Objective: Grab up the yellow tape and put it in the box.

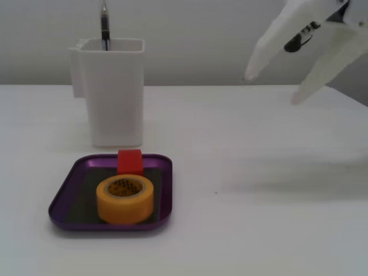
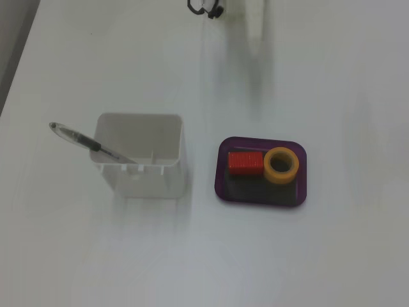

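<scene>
Yellow tape point(image 1: 125, 199): you will find it lying flat, core upward, inside the box point(image 1: 64, 198), on the dark bottom of that purple tray; in the top-down fixed view the roll point(image 2: 281, 165) sits in the right part of the box point(image 2: 300, 185), close to its right and upper rim. Red cube point(image 1: 130, 161): also in the box, just beside the tape, behind it in the front fixed view and left of it from above point(image 2: 245, 162); whether the two touch you cannot tell. White container point(image 1: 112, 92): tall, rectangular, open-topped, standing on the surface behind the box in the front view and well to the left of it from above point(image 2: 142, 155); it holds one pen point(image 1: 104, 26), which stands up above the rim in the front view and leans out over the left edge in the top-down view point(image 2: 89, 144). Gripper point(image 1: 273, 87): visible in the front fixed view, at upper right, raised above the white surface point(image 1: 259, 172) and well apart from the box; its jaws are spread wide with nothing between them, two white fingers point(image 1: 265, 50) pointing down and to the left. From above you see only a white gripper finger and a dark bit of cable or hardware point(image 2: 203, 7) at the top edge, too cropped to identify.
</scene>
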